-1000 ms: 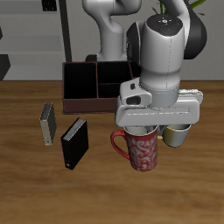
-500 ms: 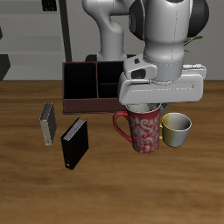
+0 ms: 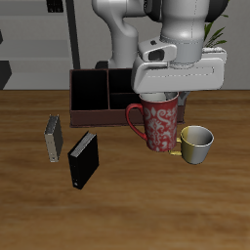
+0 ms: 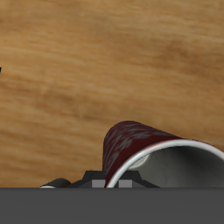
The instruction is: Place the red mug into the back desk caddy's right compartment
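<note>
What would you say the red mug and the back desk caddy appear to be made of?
The red mug looks like glazed ceramic: mottled red-and-white outside, pale rim. The back desk caddy looks like matte dark reddish-brown wood or board, with flat panel walls; it could be plastic.

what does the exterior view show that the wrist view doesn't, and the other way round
Only the exterior view shows the caddy, the yellow mug, the black box, the small grey box beside it, and the tool gripping the red mug by its rim, lifted above the table. Only the wrist view looks down the red mug's side to the wood below. Both show the red mug and the table.
</note>
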Tool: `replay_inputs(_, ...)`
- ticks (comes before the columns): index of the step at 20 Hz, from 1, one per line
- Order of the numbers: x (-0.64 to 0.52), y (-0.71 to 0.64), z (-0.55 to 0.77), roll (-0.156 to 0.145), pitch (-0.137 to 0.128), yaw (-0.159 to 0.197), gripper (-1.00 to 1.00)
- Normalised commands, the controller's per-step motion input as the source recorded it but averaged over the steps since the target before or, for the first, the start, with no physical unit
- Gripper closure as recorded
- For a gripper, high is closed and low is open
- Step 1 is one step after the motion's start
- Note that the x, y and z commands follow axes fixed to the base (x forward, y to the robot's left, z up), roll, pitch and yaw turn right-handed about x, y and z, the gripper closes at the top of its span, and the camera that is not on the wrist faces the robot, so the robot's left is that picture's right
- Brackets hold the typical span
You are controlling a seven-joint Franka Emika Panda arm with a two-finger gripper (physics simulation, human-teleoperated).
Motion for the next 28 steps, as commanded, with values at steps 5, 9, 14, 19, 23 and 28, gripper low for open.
replay_inputs(5,-0.34,0.02,0.12,0.025,-0.04,0.008,1.0)
replay_inputs(9,-0.35,-0.08,0.11,-0.015,-0.027,-0.018,1.0)
replay_inputs(14,-0.29,0.02,-0.05,0.022,0.03,-0.028,1.0)
replay_inputs(19,-0.42,0.07,-0.03,0.009,-0.004,0.013,1.0)
replay_inputs(23,-0.39,0.01,0.14,0.006,-0.036,0.012,1.0)
replay_inputs(28,-0.52,0.02,0.17,-0.003,-0.043,-0.01,1.0)
